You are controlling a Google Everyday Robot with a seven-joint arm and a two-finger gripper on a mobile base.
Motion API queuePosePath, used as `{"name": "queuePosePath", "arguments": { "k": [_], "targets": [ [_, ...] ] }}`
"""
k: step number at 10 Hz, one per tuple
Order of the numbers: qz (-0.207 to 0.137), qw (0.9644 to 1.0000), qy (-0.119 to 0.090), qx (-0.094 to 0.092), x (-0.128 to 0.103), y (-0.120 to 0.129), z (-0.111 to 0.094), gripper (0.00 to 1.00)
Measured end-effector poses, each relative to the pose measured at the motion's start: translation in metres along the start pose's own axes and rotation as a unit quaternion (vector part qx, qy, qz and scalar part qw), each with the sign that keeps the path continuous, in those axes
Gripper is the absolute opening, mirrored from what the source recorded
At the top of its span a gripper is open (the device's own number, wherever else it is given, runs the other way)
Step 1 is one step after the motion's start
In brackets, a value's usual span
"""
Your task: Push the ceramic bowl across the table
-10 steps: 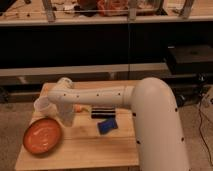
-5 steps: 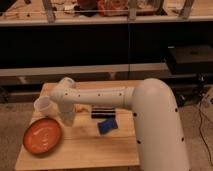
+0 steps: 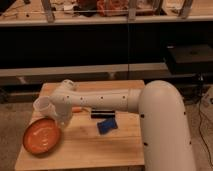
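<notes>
An orange ceramic bowl sits at the front left of the wooden table. My white arm reaches from the right across the table to the left. My gripper hangs down at the arm's end, right at the bowl's back right rim. I cannot tell whether it touches the bowl.
A clear plastic cup stands just behind the bowl, left of the gripper. A blue packet and a dark flat object lie mid-table under the arm. An orange item peeks out below the arm. Shelving stands behind the table.
The arm's end has shifted slightly left toward the bowl's rim. The bowl looks unmoved.
</notes>
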Motion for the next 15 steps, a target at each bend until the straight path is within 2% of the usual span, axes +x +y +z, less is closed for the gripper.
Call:
{"name": "queuePosePath", "arguments": {
  "k": [1,2,3,4,5,6,7,9,12,15],
  "targets": [
    [-0.024,0.9988,0.003,0.043,-0.002,-0.02,-0.001,0.0],
    [-0.047,0.9951,0.004,0.087,-0.004,-0.035,0.0,0.0],
    [-0.065,0.9897,0.004,0.127,-0.005,-0.045,0.001,0.0],
    [-0.073,0.9866,0.003,0.146,-0.004,-0.049,0.003,0.0],
    [-0.081,0.986,0.002,0.145,-0.004,-0.055,0.008,0.0],
    [-0.091,0.9882,0.003,0.123,-0.005,-0.061,0.015,0.0],
    [-0.1,0.9909,0.005,0.09,-0.006,-0.067,0.023,0.0],
    [-0.114,0.9928,0.003,0.037,-0.011,-0.08,0.039,0.0],
    [-0.119,0.9929,0.002,-0.004,-0.011,-0.072,0.059,0.0],
    [-0.098,0.9944,0.01,-0.039,-0.008,-0.051,0.059,0.0]
  ]
}}
